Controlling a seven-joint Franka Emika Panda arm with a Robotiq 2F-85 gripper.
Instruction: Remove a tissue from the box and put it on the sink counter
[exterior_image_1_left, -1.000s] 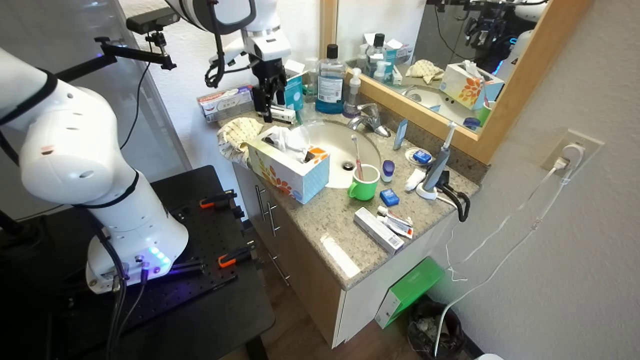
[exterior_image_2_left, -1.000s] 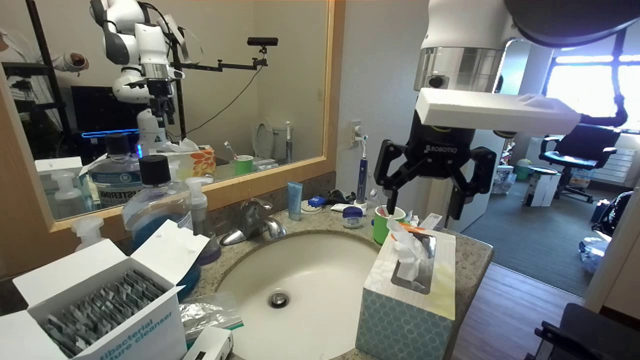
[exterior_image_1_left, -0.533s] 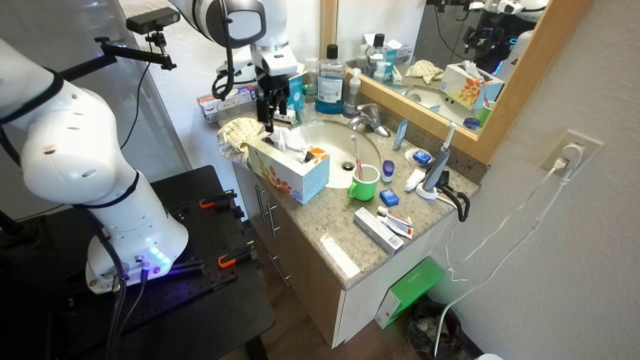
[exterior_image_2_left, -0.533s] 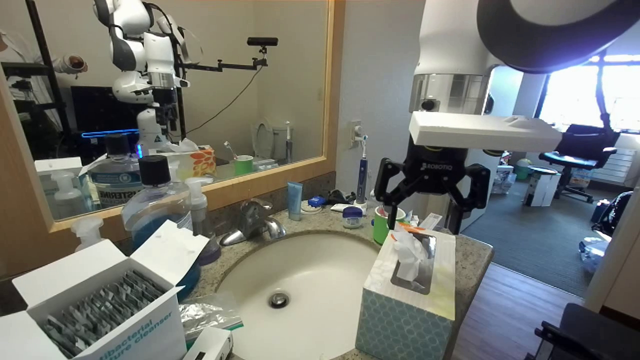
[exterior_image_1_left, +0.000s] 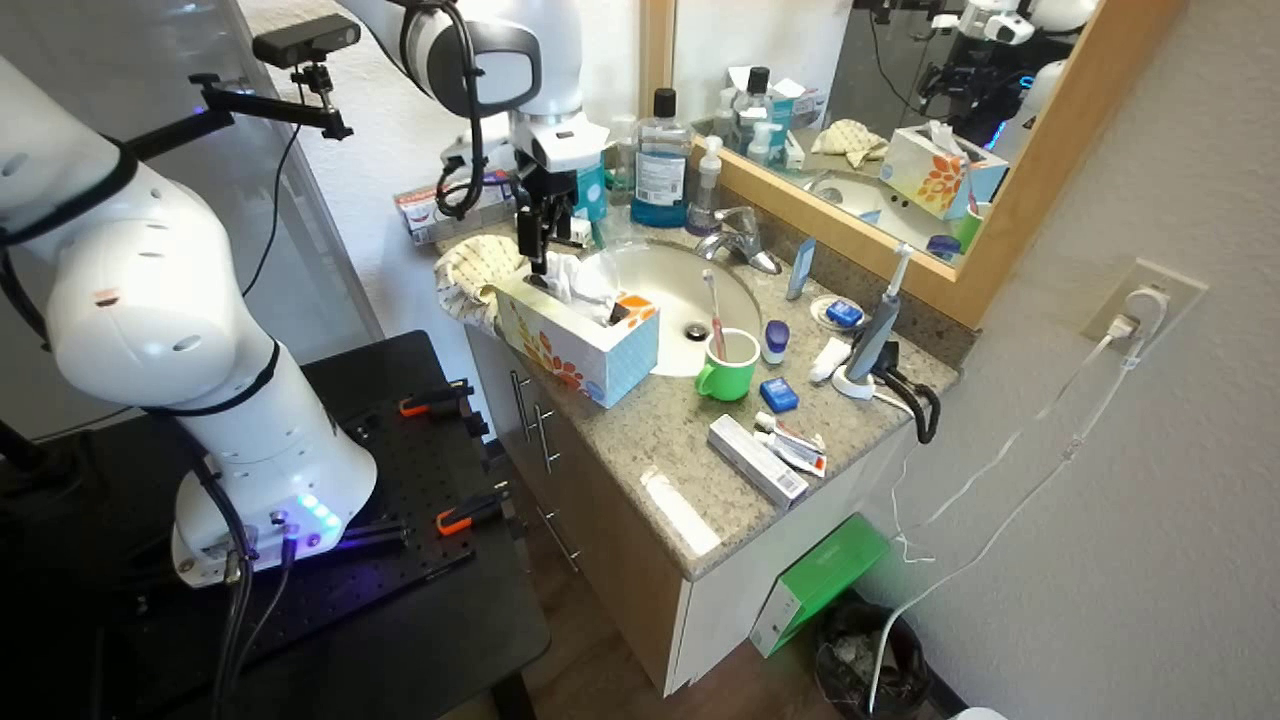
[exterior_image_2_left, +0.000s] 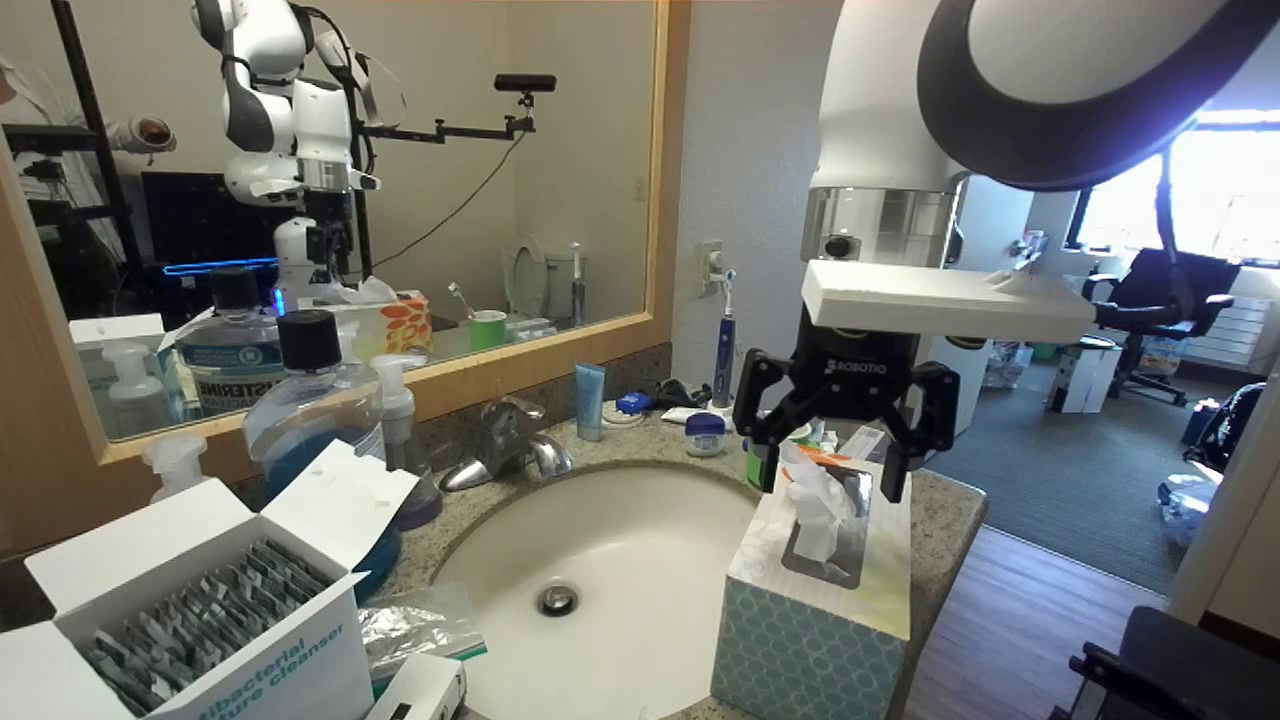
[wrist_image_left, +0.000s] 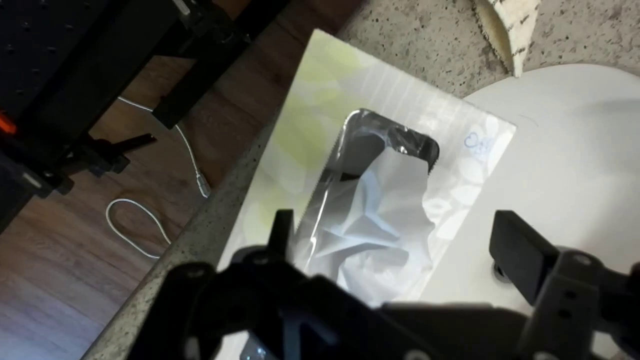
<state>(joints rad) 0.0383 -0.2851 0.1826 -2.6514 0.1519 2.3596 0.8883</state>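
The tissue box (exterior_image_1_left: 628, 365) stands at the front edge of the beige speckled sink counter (exterior_image_1_left: 640, 450), beside the basin. It shows again in an exterior view (exterior_image_2_left: 810, 645) and the wrist view (wrist_image_left: 300, 140). A crumpled white tissue (exterior_image_2_left: 818, 510) sticks up from its slot; it also shows in an exterior view (exterior_image_1_left: 578, 285) and the wrist view (wrist_image_left: 390, 200). My gripper (exterior_image_2_left: 830, 480) is open and empty, pointing down just above the box top. In the wrist view my open fingers (wrist_image_left: 395, 222) lie on either side of the tissue, which is apart from both.
The white basin (exterior_image_2_left: 640, 540) lies beside the box. A green cup (exterior_image_1_left: 730, 365) with a toothbrush stands near the box end. A patterned cloth (exterior_image_1_left: 480, 268), a mouthwash bottle (exterior_image_1_left: 660, 165) and an open white carton (exterior_image_2_left: 220, 600) also stand on the counter. A mirror (exterior_image_2_left: 420, 170) lines the wall.
My gripper has come down toward the tissue box, its fingers still open. In an exterior view it has also shifted slightly left. The box and tissue look unmoved.
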